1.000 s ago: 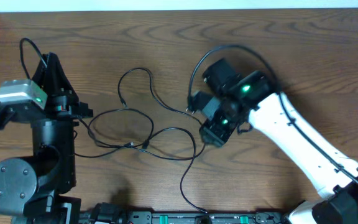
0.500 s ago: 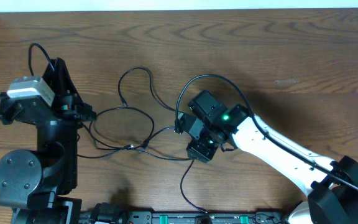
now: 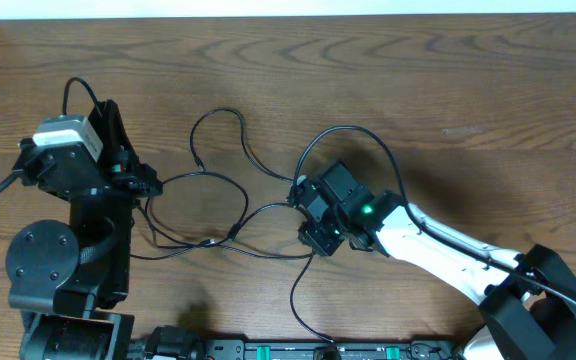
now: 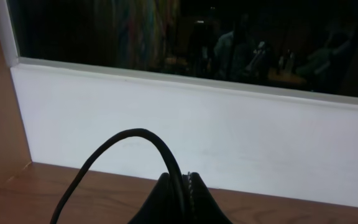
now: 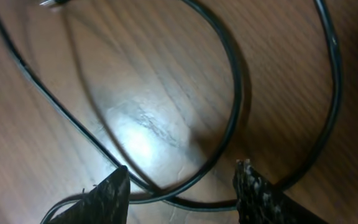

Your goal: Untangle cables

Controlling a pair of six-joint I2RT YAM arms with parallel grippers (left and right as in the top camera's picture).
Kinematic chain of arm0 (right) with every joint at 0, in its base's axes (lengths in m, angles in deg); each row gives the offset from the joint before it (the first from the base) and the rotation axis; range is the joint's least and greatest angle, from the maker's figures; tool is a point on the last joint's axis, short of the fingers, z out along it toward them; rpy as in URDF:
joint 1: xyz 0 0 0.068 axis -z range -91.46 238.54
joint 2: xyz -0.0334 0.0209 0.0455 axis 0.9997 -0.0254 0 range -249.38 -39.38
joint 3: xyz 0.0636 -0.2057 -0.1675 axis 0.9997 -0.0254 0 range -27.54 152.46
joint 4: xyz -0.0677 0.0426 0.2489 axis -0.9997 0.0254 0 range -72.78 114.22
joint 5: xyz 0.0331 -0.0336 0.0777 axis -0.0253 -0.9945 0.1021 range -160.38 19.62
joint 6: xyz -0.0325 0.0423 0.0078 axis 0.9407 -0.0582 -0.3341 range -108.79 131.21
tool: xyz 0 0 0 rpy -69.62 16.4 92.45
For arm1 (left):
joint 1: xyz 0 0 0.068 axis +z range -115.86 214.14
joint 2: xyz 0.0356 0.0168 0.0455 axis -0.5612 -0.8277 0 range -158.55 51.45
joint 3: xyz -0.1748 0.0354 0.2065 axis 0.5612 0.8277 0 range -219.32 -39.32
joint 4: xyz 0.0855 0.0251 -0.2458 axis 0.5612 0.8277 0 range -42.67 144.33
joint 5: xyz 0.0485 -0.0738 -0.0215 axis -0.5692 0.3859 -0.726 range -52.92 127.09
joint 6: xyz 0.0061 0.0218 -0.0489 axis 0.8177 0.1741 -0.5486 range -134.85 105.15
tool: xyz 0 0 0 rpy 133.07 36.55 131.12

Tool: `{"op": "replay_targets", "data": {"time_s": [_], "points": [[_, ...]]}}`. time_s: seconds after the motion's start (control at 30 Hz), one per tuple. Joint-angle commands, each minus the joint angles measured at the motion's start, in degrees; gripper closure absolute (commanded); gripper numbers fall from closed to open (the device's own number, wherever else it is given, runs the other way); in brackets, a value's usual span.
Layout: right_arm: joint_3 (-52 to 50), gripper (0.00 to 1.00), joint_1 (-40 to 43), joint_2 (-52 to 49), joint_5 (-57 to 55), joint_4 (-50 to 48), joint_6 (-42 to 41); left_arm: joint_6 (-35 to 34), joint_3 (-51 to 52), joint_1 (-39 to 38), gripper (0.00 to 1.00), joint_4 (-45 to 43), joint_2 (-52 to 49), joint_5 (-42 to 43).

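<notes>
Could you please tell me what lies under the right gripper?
A black cable curves over the wooden table between the open fingers of the right gripper. From overhead the arm covers that spot, so how the strands cross there is hidden.

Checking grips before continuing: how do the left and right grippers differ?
The left gripper has fingers shut on a black cable; the right gripper has them apart, gripping nothing. The left points at the white wall; the right points down at the wooden table. Both have black fingers.
</notes>
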Motion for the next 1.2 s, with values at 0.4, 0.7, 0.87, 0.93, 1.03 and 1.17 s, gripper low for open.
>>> {"op": "replay_targets", "data": {"time_s": [0.4,0.7,0.87,0.93,1.03,1.17], "points": [[-7.6,0.6,-0.4,-0.4,-3.1,-8.8,-7.4,-0.4,-0.4,0.3,0.93,5.8,0.1,-0.3],[-10.6,0.67,-0.4,-0.9,-4.3,-13.8,-11.6,-0.5,-0.4,0.3,0.93,8.0,0.1,-0.3],[-10.6,0.69,-0.4,-3.7,-4.2,-14.9,-12.6,-0.5,-0.4,0.3,0.92,8.8,0.1,-0.1],[-10.6,0.69,-0.4,-5.3,-4.2,-15.6,-13.0,-0.5,-0.4,0.3,0.93,9.9,0.1,-0.1],[-10.6,0.69,-0.5,-8.0,-3.7,-16.6,-14.5,-0.5,-0.4,0.3,0.92,12.2,0.1,-0.2],[-10.6,0.73,-0.6,-11.2,-0.7,-18.5,-15.6,-0.5,-0.4,0.3,0.92,13.0,0.1,-0.2]]}}
